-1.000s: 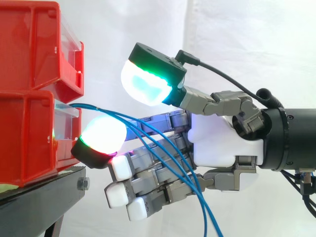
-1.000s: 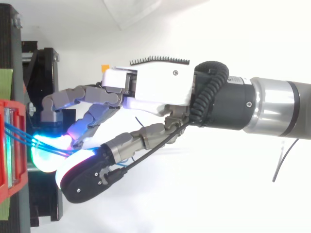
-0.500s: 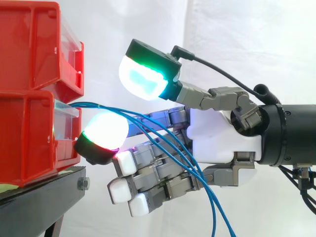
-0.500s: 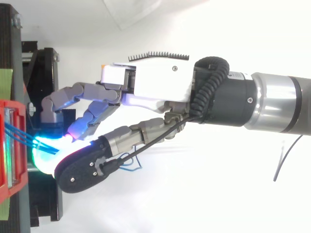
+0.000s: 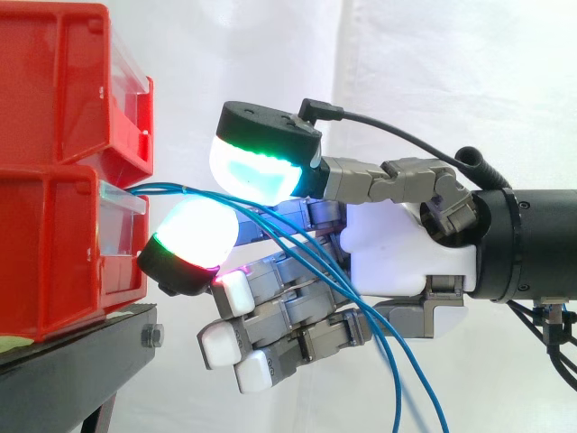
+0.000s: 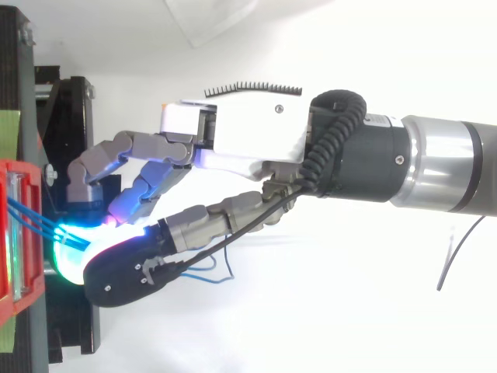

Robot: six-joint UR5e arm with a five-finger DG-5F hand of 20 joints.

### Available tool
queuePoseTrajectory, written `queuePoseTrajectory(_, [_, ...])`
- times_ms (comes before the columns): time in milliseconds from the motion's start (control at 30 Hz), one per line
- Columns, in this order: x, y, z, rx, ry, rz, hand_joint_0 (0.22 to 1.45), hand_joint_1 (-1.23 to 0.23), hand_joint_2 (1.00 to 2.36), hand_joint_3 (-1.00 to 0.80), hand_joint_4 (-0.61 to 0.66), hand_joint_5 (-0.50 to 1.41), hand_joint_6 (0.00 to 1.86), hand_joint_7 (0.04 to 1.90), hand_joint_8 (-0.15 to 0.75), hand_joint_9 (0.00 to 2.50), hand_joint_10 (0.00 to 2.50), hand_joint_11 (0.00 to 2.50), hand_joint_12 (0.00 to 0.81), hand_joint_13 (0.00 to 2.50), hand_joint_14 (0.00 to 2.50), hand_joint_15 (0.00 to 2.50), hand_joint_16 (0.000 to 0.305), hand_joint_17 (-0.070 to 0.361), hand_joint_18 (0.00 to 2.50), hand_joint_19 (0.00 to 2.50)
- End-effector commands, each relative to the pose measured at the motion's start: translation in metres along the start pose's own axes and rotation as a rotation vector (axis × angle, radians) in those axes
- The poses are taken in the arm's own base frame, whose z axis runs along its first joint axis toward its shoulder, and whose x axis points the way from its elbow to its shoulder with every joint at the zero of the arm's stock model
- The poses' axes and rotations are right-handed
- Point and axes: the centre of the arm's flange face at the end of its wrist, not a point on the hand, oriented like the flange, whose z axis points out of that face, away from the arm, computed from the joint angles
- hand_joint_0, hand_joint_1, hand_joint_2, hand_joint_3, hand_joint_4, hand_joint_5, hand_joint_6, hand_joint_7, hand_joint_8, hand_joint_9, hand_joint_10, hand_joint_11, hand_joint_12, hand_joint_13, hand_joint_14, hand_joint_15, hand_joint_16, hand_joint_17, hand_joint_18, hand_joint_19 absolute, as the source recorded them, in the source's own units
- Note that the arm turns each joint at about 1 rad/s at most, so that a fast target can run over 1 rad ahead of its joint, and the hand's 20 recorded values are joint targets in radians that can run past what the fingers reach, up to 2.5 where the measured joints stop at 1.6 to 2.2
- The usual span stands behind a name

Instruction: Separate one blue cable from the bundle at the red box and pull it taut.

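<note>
Plastic, glossy and red, forms two stacked bins: the upper bin (image 5: pixel 63 81) sits on the lower bin (image 5: pixel 54 253), which rests on a matte black stand (image 5: pixel 72 361) with a bolt at its edge, all before a softly creased white curtain (image 5: pixel 451 81). Thin blue cables (image 5: pixel 180 191) come out over the clear front panel (image 5: pixel 122 225) of the lower bin and sweep in smooth arcs rightward and down across the hand (image 5: pixel 406 253). The hand has a smooth white palm shell and grey jointed metal links. Its rounded thumb pad (image 5: pixel 257 167), glowing cyan and green under a black cap, is closed down against a domed white finger pad (image 5: pixel 194 236), and the cables are pinched between them just beside the bin. The remaining fingers (image 5: pixel 219 350) curl loosely beneath, ending in small squared white tips.
</note>
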Motion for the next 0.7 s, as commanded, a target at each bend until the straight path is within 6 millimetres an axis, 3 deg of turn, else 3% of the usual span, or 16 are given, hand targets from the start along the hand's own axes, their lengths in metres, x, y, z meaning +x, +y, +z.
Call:
queuePoseTrajectory(0, [-0.0008,0.0006,0.0006,-0.002,-0.001,0.000,0.62,-0.65,1.02,-0.20,0.13,-0.21,0.84,0.99,0.294,0.89,0.02,0.90,0.364,0.88,0.02,0.58,0.041,0.092,0.67,0.61])
queuePoseTrajectory(300, [-0.0023,0.0066,0.0027,-0.013,-0.004,0.002,0.65,-0.74,1.01,-0.27,0.11,-0.21,0.86,0.95,0.285,0.91,0.02,0.98,0.363,0.90,0.02,0.59,0.040,0.091,0.70,0.60])
queuePoseTrajectory(667, [-0.0047,0.0073,0.0033,-0.009,-0.007,0.002,0.68,-0.79,1.00,-0.50,0.12,-0.21,0.89,0.97,0.292,0.95,0.02,1.04,0.362,0.94,0.02,0.60,0.039,0.088,0.72,0.58])
